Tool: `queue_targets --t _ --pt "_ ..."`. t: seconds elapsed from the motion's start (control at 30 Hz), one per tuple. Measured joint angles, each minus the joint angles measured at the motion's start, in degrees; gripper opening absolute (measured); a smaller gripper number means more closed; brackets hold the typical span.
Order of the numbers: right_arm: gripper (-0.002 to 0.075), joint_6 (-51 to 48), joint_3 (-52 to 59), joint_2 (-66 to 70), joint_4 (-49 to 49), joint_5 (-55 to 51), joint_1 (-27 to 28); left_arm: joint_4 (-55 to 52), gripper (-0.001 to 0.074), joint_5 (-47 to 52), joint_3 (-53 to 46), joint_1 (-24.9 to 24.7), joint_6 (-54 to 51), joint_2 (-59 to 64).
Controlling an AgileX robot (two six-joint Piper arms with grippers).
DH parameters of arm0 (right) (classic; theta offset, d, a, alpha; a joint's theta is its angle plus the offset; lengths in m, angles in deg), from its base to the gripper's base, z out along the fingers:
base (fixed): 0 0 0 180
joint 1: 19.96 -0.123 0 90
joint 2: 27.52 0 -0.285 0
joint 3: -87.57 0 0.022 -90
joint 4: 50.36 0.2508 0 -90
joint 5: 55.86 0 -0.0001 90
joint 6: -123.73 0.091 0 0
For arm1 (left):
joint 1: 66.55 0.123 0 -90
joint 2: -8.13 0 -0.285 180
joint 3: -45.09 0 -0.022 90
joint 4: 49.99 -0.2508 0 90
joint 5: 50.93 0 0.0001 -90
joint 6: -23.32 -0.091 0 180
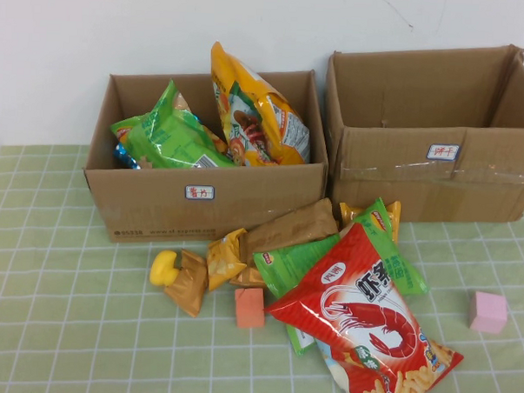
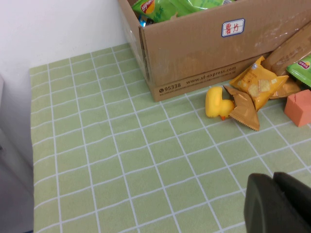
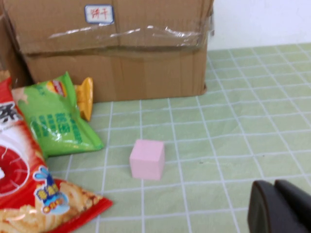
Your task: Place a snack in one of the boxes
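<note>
A pile of snack bags lies on the table in front of two cardboard boxes. A big red shrimp-chip bag [image 1: 361, 318] lies on top, with green bags [image 1: 307, 259] and brown and orange packets [image 1: 225, 256] around it. The left box [image 1: 201, 202] holds green and orange bags [image 1: 257, 109]. The right box [image 1: 437, 178] looks empty inside. My left gripper [image 2: 274, 201] is shut and empty above bare tablecloth, apart from the small packets [image 2: 252, 90]. My right gripper [image 3: 274, 206] is shut and empty, near a pink cube [image 3: 147, 158]. Neither gripper shows in the high view.
A yellow duck toy [image 1: 163, 268], an orange cube [image 1: 249, 307] and the pink cube [image 1: 487, 312] lie on the green checked tablecloth. A white wall stands behind the boxes. Open tablecloth lies at the front left and front right.
</note>
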Motion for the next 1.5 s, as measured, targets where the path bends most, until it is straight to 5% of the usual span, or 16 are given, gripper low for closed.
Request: queue_targets --t 0.67,0.93,1.5 --pt "-0.0002 7.7 -0.4 0.0 -7.0 -4.2 -2.7 0.0 -0.0002 0.0 0.0 0.0 0.0 0.0" --pt "-0.0002 -4.9 -0.4 0.0 -7.2 -4.4 -2.7 0.0 -0.0002 0.0 0.0 0.0 0.0 0.0" --pt "-0.0002 5.0 -0.4 0.0 -7.2 -4.4 -2.7 0.0 -0.0002 0.0 0.0 0.0 0.0 0.0"
